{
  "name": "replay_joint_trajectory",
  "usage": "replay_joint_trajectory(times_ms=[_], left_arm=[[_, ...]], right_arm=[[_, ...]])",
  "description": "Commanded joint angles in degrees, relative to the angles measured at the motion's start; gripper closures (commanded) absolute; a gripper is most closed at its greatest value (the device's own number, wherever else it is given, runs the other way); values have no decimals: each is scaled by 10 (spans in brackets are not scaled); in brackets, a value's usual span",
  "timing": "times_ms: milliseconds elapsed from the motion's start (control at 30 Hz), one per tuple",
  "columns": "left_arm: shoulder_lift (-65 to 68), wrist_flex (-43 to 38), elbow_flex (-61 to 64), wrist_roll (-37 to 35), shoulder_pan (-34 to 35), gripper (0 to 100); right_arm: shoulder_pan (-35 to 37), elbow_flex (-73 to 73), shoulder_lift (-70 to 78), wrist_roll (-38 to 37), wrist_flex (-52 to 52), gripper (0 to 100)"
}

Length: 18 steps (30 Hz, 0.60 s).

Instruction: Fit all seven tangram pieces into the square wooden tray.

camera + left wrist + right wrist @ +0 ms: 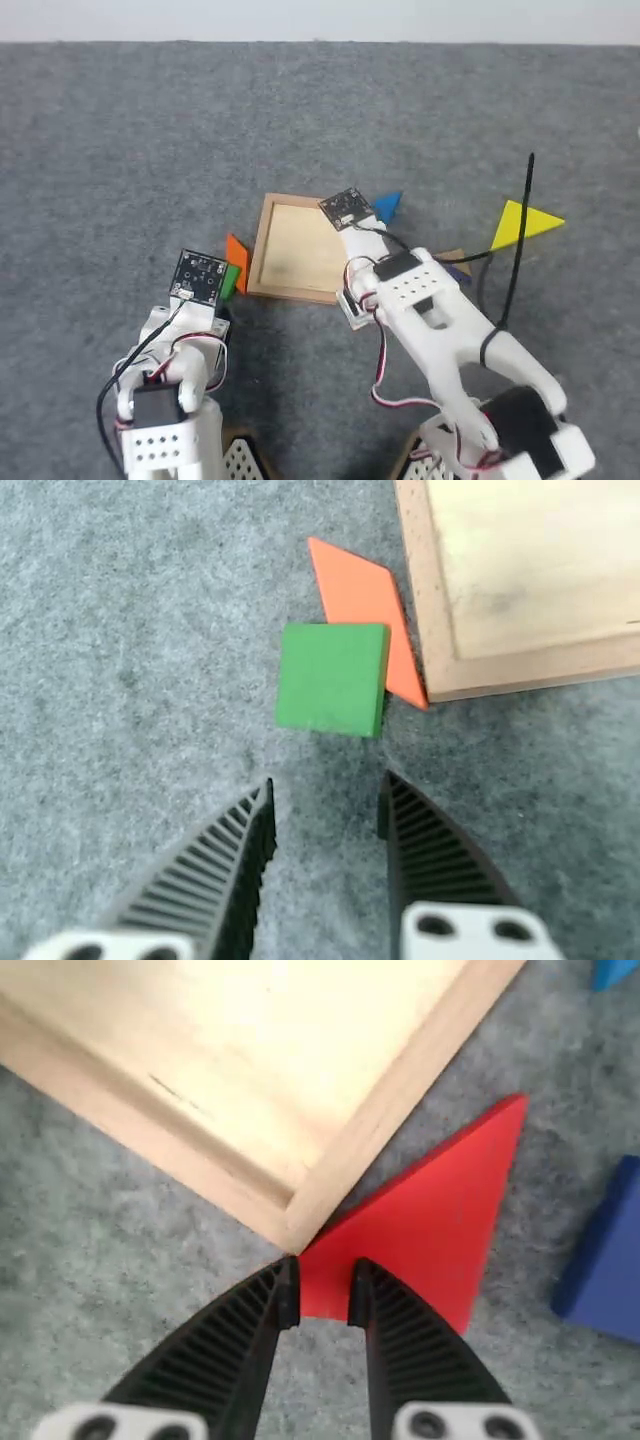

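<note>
Right gripper (324, 1295): nearly shut, over corner of red triangle (430, 1230). Flat glossy piece on grey carpet, one side touching corner of square wooden tray (405, 1085); pale wood, raised rim. Blue piece (605, 1250) just beside red. Left gripper (325, 810): part open, holding nothing, over carpet near green square (332, 678). Green overlapping orange parallelogram (360, 590), orange against tray rim. Yellow triangle (520, 225) well apart from tray.
</note>
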<state>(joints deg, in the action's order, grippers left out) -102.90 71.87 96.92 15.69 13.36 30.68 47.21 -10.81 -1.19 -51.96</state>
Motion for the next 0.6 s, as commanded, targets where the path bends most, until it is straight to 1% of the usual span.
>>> replay_joint_trajectory(times_ms=[0, 300, 467, 567], left_arm=[[-1, 3, -4, 5, 4, 832], [-1, 3, -4, 5, 4, 832], [-1, 3, -4, 5, 4, 832], [-1, 3, -4, 5, 4, 832]], right_arm=[[-52, -20, 14, -13, -25, 880], [-202, -27, 15, -87, -27, 880], [-260, -41, 15, -98, -26, 880], [-275, -56, 12, -94, -30, 880]])
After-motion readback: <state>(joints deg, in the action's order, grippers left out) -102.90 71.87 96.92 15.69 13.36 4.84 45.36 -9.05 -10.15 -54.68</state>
